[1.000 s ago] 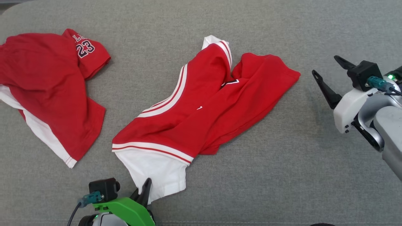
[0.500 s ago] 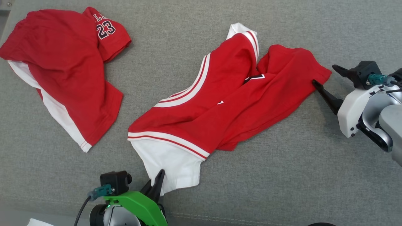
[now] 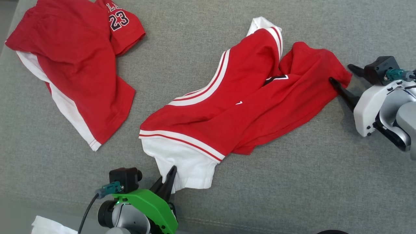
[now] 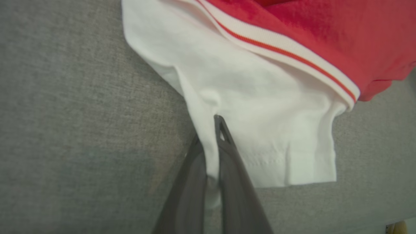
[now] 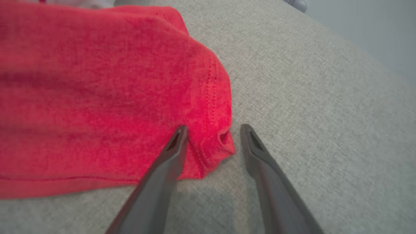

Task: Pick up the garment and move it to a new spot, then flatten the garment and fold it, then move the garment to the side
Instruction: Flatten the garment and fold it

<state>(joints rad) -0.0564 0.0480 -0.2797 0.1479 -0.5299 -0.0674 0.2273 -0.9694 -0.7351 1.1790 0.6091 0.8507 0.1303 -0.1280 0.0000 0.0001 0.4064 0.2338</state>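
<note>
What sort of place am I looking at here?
Likely a sofa or upholstered bench, perhaps in a home: grey woven upholstery with a stitched seam, a red-and-white jersey spread on it, and a pair of red shorts numbered 23 beside it.

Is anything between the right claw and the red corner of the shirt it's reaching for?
Nothing visible. The right claw stands open at the red corner of the shirt, one finger over the fabric, the other over bare grey cushion. The red shorts lie well off to the left.
</note>
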